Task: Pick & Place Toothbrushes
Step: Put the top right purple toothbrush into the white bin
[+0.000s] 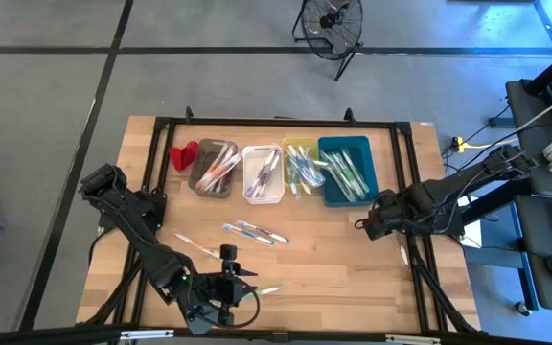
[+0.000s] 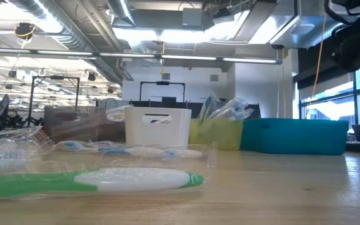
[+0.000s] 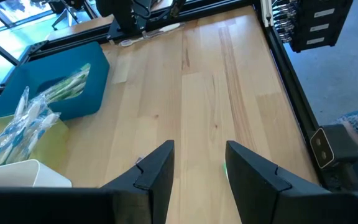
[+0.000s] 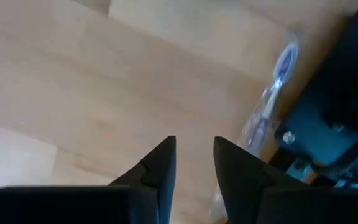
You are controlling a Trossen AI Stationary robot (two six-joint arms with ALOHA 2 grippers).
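Wrapped toothbrushes fill the grey bin (image 1: 214,168), white bin (image 1: 263,173), yellow bin (image 1: 301,153) and teal bin (image 1: 347,169). Loose ones lie flat on the wood: a blue-and-pink group (image 1: 255,232), a pale one (image 1: 197,246), a green one (image 1: 267,289) (image 2: 105,180), and one by the right frame rail (image 1: 403,255) (image 4: 272,99). My left gripper (image 1: 237,264) (image 3: 197,167) hovers open near the table's near edge, beside the green toothbrush. My right gripper (image 1: 363,224) (image 4: 194,157) is open over bare wood below the teal bin.
A small red object (image 1: 183,153) sits left of the grey bin. A black frame (image 1: 286,122) runs around the table. Bare wood (image 1: 333,259) lies between the two grippers. A fan (image 1: 332,21) stands on the floor beyond the far edge.
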